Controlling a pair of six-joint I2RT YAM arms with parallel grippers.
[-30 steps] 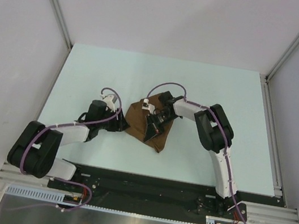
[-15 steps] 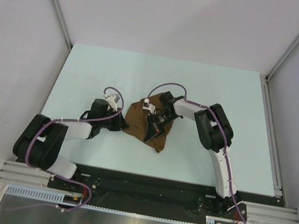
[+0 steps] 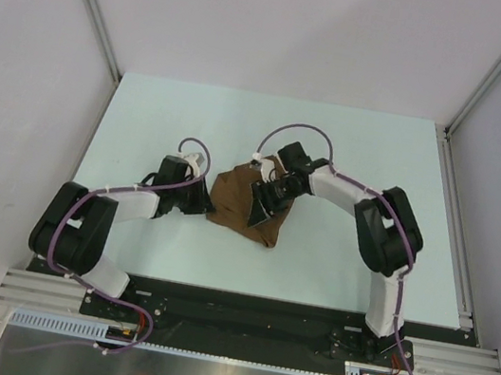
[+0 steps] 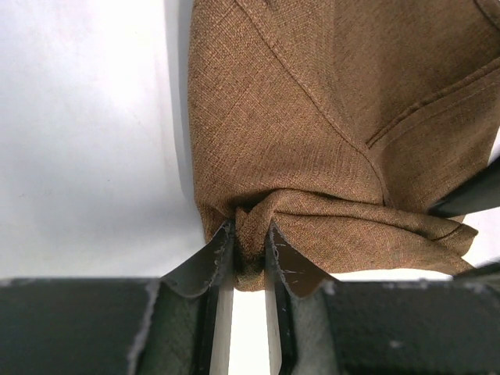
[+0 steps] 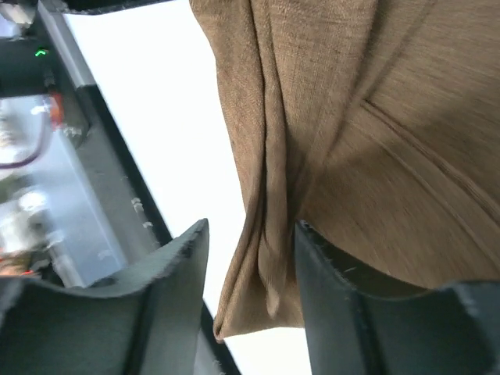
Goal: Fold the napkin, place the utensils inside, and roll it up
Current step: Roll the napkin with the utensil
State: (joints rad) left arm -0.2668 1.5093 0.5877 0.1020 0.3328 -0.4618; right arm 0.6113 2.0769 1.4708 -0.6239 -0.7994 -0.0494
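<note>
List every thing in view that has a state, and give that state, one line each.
napkin: folded and bunched on the table, one edge gathered into a pinch.
left gripper: shut on the napkin's gathered edge.
right gripper: open, with a loose fold of the napkin between its fingers.
</note>
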